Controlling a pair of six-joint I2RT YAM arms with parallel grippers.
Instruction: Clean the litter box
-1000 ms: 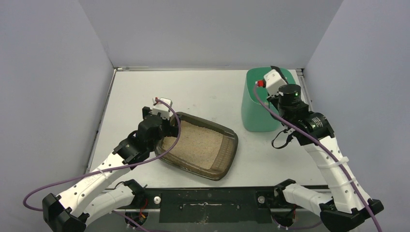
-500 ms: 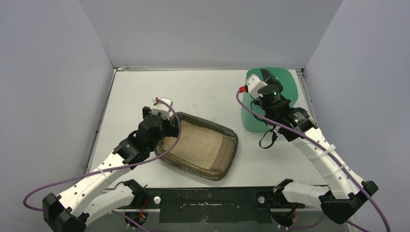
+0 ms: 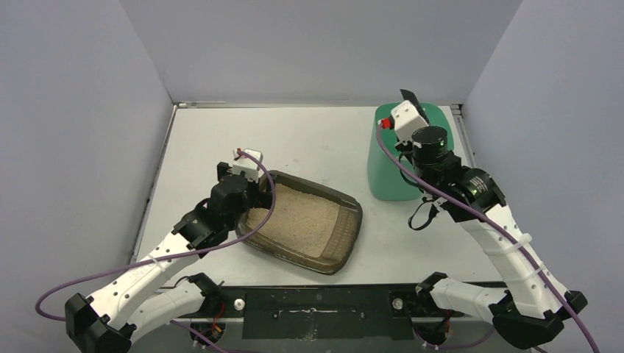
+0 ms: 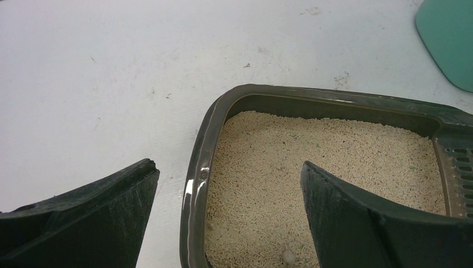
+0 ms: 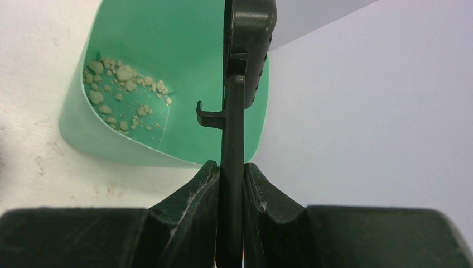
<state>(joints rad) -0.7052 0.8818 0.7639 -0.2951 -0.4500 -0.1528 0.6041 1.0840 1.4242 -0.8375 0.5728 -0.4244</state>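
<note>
On the left, the left hand is seen wide open. One finger is placed outside the end wall of the litter box and the other finger inside it, above the beige granules. Nothing is clamped, and contact with the wall cannot be made out.

The litter box is set on the surface, left of centre and turned at an angle, with its slotted end towards the right.

The tray is judged to be stiff plastic that is smooth and probably slippery at the rim. It is made fairly heavy by a loose fill that would shift or spill if it were tipped. The best hold is judged to be the wide rim and wall at the end now straddled. The tray is better steadied or slid than lifted by one edge.

Further right, a mint-green bin stands at the far right of the surface, a small gap away from the tray. A few pale clumps are seen at its bottom.

Above its opening, the right hand is closed tight on the handle of a black scoop, which is held edge-on over the bin.
</note>
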